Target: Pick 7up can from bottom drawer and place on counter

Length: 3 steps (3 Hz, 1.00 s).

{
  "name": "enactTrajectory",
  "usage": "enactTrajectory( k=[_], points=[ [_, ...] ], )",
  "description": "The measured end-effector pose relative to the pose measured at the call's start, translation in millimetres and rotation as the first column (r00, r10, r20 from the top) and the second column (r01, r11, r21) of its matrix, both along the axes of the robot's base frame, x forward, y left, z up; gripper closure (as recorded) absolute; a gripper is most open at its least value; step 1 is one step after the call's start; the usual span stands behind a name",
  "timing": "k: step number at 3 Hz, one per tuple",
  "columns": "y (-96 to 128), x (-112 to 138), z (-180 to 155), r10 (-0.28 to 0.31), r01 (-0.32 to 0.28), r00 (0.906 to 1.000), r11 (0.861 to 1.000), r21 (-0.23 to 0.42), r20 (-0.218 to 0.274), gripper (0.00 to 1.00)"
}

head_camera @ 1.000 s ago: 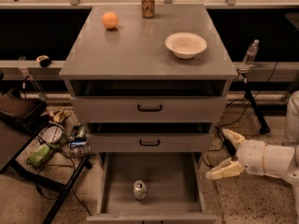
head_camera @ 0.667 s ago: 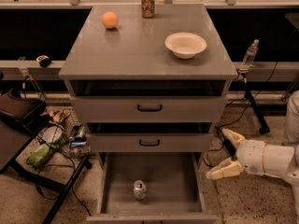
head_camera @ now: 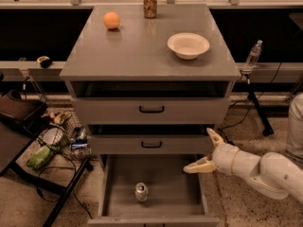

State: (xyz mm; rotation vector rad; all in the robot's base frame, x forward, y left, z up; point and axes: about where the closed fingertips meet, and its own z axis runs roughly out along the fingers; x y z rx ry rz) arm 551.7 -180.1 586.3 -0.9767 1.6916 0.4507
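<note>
The 7up can (head_camera: 141,192) stands upright in the open bottom drawer (head_camera: 118,176), near its front middle. My gripper (head_camera: 204,150) is at the drawer's right side, level with the middle drawer's right end, to the right of the can and above it. Its two fingers (head_camera: 214,136) are spread apart and hold nothing. The counter (head_camera: 142,46) is the grey cabinet top above.
On the counter are an orange ball (head_camera: 111,20), a brown-gold can (head_camera: 150,3) and a white bowl (head_camera: 188,45). Two upper drawers with black handles (head_camera: 151,109) are shut. Clutter and cables (head_camera: 57,141) lie on the floor at left. A bottle (head_camera: 253,55) stands at right.
</note>
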Motion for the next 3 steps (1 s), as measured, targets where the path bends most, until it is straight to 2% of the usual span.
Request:
enactTrajectory(
  k=[1, 2, 3],
  points=[
    [15, 23, -40, 0.03, -0.033, 0.9913, 0.999, 0.021, 0.128, 0.0],
    [32, 26, -111, 0.068, -0.078, 0.9893, 0.994, 0.073, 0.129, 0.0],
    [49, 27, -170, 0.116, -0.124, 0.9899, 0.987, 0.1, 0.081, 0.0]
  ],
)
